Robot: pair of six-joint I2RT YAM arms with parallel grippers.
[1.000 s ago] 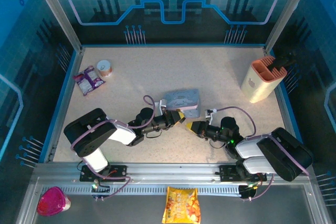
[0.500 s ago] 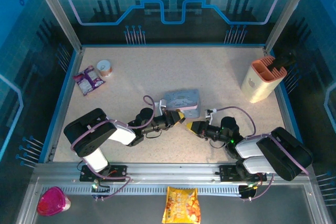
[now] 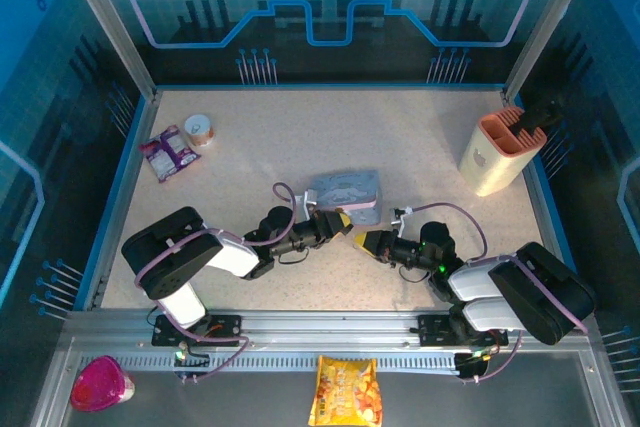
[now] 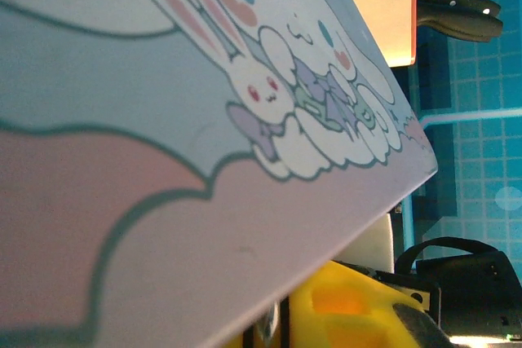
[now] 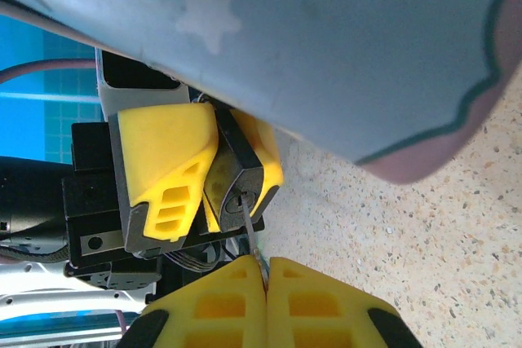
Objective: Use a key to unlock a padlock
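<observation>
**A:** So, which step is in hand?

**B:** Getting the key in, by my reading. On the left, the left claw is clamped on the padlock. Its yellow fingers press either side of the dark body, and the keyhole face is turned toward the other claw. The cartoon tin lies just beyond that claw, but I cannot tell whether it touches.

**A:** And the key?

**B:** The key is a thin silvery blade bridging the small gap between the two claws. Its tip meets the keyhole, though I cannot tell whether it is fully seated. Its head is pinched in the right claw, whose fingers are pressed together on it.

**A:** What does the next move call for?

**B:** Probably a straight push along the blade's line, then a wrist roll of the right claw while the left holds the body firm. The blade looks slender, so a sideways load could bend it or make it slip.

**A:** How does the padlock look?

**B:** It is small, blackish and boxy with rounded edges, and it has a round keyhole. The shackle is hidden within the left claw.
</observation>
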